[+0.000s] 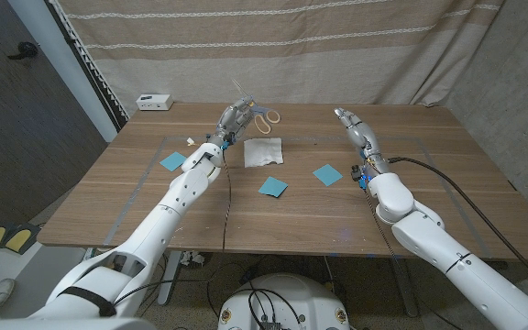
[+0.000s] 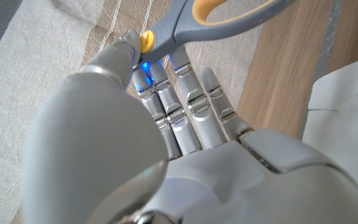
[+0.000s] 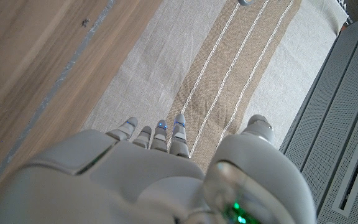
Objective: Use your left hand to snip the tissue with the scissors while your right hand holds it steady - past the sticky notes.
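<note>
Nearest me, blue sticky notes [image 1: 272, 187] lie on the table [image 1: 429, 174]. Just past them the tissue [image 1: 263, 151], a flat white square, uncut. My left hand [image 1: 234, 120] grips the scissors [image 1: 262, 117] near the pivot, lifted just behind the tissue; blade spread, cannot tell. My right hand [image 1: 354, 126] hovers well right of it, fingers loosely extended, empty. Step, I'd say: scissors picked, tissue not pinned yet. Next needs the right hand on the tissue, then blades brought to its edge.
</note>
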Tool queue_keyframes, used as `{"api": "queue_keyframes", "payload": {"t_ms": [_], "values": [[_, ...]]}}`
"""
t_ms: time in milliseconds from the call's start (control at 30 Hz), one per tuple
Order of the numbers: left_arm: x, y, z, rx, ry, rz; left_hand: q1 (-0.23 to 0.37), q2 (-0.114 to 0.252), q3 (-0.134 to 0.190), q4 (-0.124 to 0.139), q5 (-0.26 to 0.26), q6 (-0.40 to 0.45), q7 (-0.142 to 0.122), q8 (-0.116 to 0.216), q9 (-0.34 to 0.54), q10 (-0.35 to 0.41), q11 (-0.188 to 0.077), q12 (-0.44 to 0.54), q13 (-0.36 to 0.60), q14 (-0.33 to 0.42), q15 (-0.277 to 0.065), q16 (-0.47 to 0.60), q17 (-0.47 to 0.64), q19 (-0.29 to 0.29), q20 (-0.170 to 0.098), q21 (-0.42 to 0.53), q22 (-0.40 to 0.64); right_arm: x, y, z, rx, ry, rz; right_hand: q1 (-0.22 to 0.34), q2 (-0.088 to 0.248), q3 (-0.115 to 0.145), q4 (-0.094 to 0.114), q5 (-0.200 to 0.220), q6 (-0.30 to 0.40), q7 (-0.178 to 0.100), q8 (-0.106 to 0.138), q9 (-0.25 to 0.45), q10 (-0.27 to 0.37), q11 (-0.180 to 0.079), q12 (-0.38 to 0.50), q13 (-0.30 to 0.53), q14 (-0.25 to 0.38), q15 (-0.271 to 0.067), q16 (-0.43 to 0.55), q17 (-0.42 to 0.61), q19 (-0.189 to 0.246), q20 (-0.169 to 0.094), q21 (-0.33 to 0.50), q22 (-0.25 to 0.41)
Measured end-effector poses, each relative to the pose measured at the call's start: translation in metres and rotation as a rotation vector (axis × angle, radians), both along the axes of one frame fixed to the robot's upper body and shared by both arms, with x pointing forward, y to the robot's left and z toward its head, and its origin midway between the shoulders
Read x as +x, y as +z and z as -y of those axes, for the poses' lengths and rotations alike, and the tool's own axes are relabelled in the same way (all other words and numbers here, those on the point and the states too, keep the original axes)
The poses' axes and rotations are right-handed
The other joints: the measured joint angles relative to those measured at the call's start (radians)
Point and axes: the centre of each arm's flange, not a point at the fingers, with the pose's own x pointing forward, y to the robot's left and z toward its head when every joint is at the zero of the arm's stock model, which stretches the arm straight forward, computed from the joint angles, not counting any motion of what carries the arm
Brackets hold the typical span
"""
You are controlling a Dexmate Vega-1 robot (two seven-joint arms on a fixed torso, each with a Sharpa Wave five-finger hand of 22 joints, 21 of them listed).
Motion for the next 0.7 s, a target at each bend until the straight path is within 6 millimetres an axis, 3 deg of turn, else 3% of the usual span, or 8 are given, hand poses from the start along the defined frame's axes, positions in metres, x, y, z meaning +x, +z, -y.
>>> {"api": "queue_keyframes", "payload": {"t_ms": [233,400,700], "values": [[0.000,-0.003,0.011,-0.007,-0.015,-0.018,0.001,-0.001,0.000,0.000,0.000,0.000,0.000,0.000,0.002,0.000,0.000,0.000,0.000,0.000,0.000,-0.003,0.000,0.000,0.000,0.000,0.000,-0.004,0.002,-0.003,-0.021,-0.025,0.009,0.016,0.005,0.000,-0.009,0.000,0.011,-0.011,0.000,0.000,0.000,0.000,0.000,0.000,0.000,0.000,0.000,0.000,0.001,0.000,0.000,0.000],[0.001,-0.004,0.013,-0.008,-0.018,-0.024,0.003,-0.003,0.000,0.000,0.000,0.000,0.000,0.000,0.004,0.000,0.000,0.000,0.000,0.000,0.000,-0.004,0.000,0.000,0.000,0.000,0.000,-0.005,0.004,-0.004,-0.026,-0.030,0.014,0.055,0.003,0.011,-0.028,0.011,0.041,-0.016,0.007,0.005,0.013,0.001,0.002,0.000,0.006,-0.005,0.000,0.000,0.024,0.008,0.000,0.000],[0.007,-0.008,0.022,-0.011,-0.032,-0.044,0.003,-0.003,-0.001,0.001,-0.003,0.000,-0.001,0.005,0.008,0.000,0.000,0.000,-0.005,0.000,0.000,-0.008,0.000,-0.005,-0.005,0.000,-0.005,-0.007,0.004,-0.005,-0.041,-0.063,0.026,0.092,0.008,0.020,-0.036,0.018,0.082,-0.027,0.016,0.005,0.020,-0.005,0.004,0.000,0.006,-0.005,0.000,0.000,0.033,0.010,0.000,0.000]]}}
